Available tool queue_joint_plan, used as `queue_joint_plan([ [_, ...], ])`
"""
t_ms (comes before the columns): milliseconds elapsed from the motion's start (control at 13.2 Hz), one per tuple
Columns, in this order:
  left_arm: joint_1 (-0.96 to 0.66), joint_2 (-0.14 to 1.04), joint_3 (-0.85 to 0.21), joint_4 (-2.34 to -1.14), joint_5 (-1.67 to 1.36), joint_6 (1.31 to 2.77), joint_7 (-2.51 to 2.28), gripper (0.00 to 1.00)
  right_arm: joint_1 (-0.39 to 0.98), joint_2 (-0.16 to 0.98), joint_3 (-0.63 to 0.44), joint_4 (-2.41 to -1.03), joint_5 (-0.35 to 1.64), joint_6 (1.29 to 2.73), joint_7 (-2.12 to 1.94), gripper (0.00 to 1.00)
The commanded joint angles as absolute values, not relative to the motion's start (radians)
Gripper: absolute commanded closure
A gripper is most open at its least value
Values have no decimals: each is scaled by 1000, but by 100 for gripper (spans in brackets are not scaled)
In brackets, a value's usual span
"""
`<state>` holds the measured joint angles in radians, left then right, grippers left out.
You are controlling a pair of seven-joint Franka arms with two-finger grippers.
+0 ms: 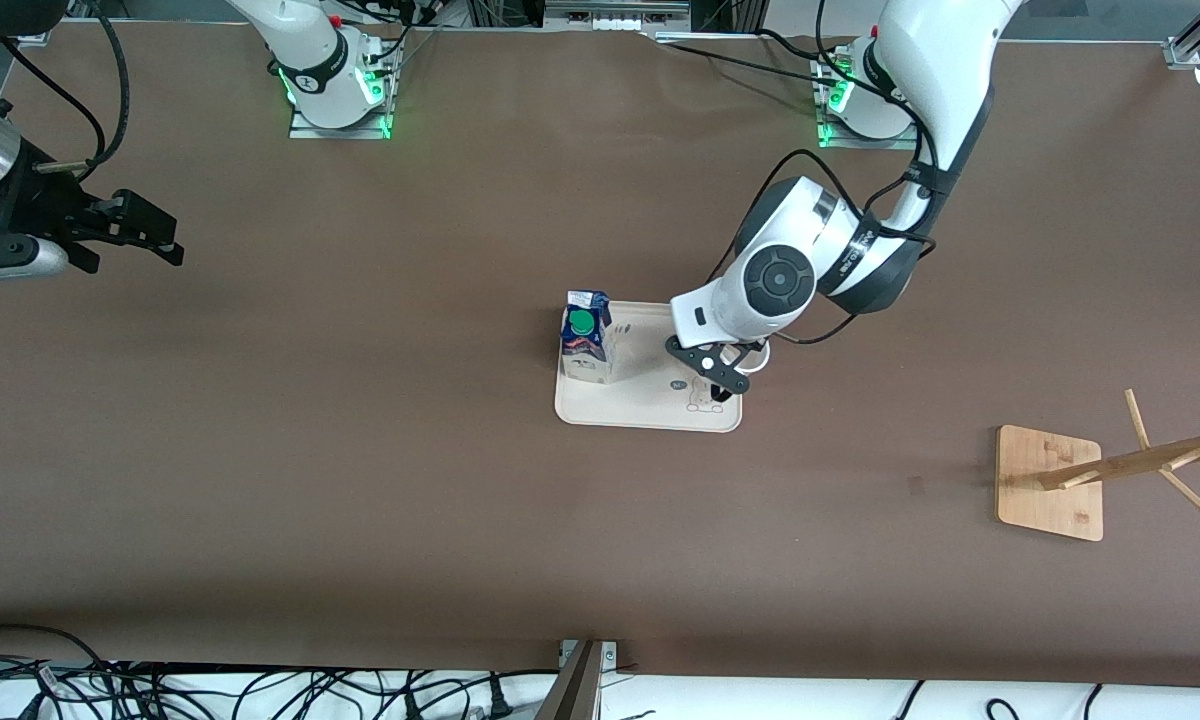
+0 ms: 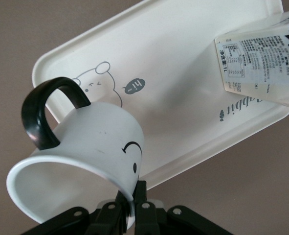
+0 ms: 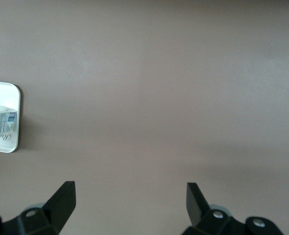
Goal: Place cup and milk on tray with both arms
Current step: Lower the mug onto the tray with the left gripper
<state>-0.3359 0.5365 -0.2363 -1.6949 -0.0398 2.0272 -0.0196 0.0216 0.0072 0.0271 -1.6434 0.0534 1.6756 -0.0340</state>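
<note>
At the tabletop's middle, the tray (image 1: 650,400) already bore the milk (image 1: 587,340). The left tool (image 1: 725,378) pinched the cup (image 2: 80,147) by its rim, tilted over the tray for setting down. The right tool (image 1: 125,232) waited, spread empty, near the right arm's end.

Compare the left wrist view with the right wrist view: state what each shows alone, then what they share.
Only the left wrist view shows the cup, tilted, its rim pinched by the left tool, above the tray's bunny drawing. Only the right wrist view shows the right tool, open over bare table. Both show the tray and the milk on it.
</note>
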Motion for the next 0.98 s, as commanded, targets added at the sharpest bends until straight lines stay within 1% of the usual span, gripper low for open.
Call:
queue_joint_plan([
  [0,-363,551,-232,-1639,-21,2006,-41,100,12,11,43,-1628,37,1661,-15,0],
  [76,-371,552,-232,-1623,-23,2006,-43,100,12,11,43,-1628,37,1661,-15,0],
  [908,-408,626,-230,-1623,12,2014,-74,100,15,11,49,-1628,38,1664,-15,0],
])
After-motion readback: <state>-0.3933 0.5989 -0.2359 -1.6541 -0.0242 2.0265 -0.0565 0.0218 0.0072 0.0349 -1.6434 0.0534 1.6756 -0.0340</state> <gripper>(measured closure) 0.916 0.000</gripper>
